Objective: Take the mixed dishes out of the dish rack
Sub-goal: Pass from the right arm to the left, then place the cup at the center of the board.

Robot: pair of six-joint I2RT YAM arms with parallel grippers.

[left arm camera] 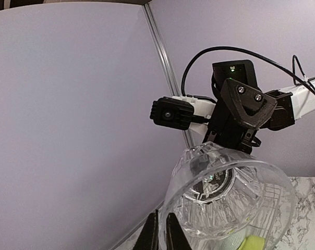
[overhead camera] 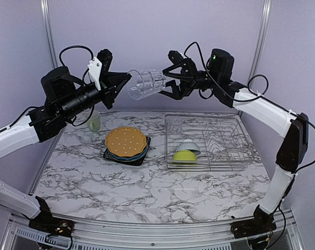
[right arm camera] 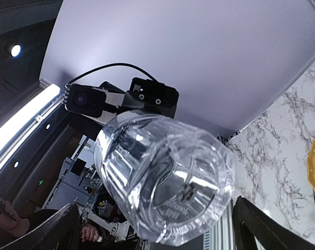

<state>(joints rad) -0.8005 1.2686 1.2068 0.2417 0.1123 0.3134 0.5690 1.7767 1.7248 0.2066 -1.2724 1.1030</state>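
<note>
Left gripper (overhead camera: 126, 80): clenched on rim of clear glass (overhead camera: 146, 84), which lies sideways in mid-air. Right gripper (overhead camera: 165, 84): released, jaws spread wide either side of the glass base. Embossed lettering on base, unreadable. Dish rack (overhead camera: 235, 152): on bench (overhead camera: 147, 192) below right gripper, holding lime green bowl (overhead camera: 184, 155) and small white bowl (overhead camera: 191, 146).

Blue plate (overhead camera: 145, 148) mostly hidden under orange dotted plate (overhead camera: 125, 141), only rim showing
</note>
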